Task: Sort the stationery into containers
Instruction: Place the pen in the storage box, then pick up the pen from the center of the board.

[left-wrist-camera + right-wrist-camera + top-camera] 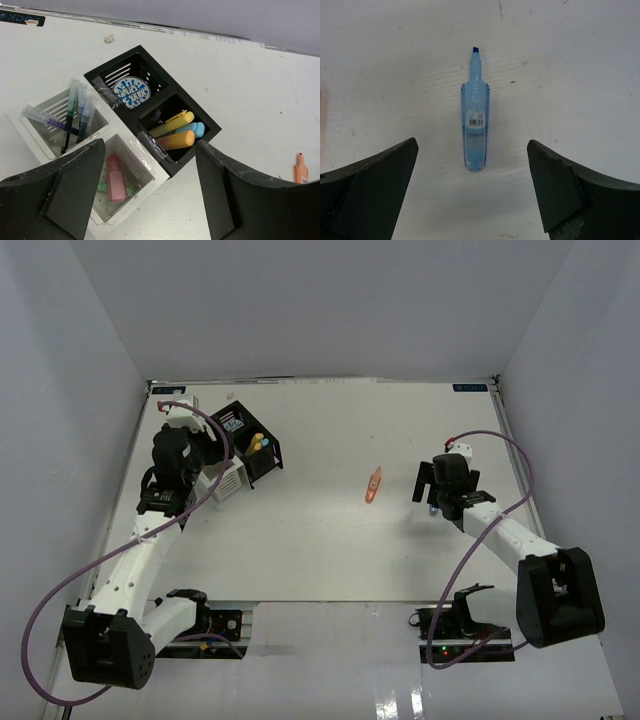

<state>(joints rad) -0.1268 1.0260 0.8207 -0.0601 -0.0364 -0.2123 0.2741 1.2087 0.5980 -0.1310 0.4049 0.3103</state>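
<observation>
Most of the sorting looks done to me, with 2 pieces left out. In the left wrist view the organiser (165, 159) already holds a good deal: the round tub (131, 92) sits in its far black compartment, a yellow highlighter (172, 123), a blue highlighter (194, 129) and an orange highlighter (175, 141) lean together in the near black one, the pens (75, 116) stand in 1 white compartment, and a pink highlighter (116, 178) lies in the other white one with something green half hidden under it. The left gripper (150, 165) hangs right above the organiser, jaws spread wide and holding nothing. Well to the right of the organiser, a second orange highlighter (373, 485) lies loose on the table (300, 550). Further right of the organiser, a second blue highlighter (475, 122) lies flat on the table, tip pointing away from the wrist camera. The right gripper (472, 150) hovers over it, jaws wide on either side of it and not touching it, so nothing is held. I judge this blue one to be the piece in hand now, and the loose orange one to come after it.
</observation>
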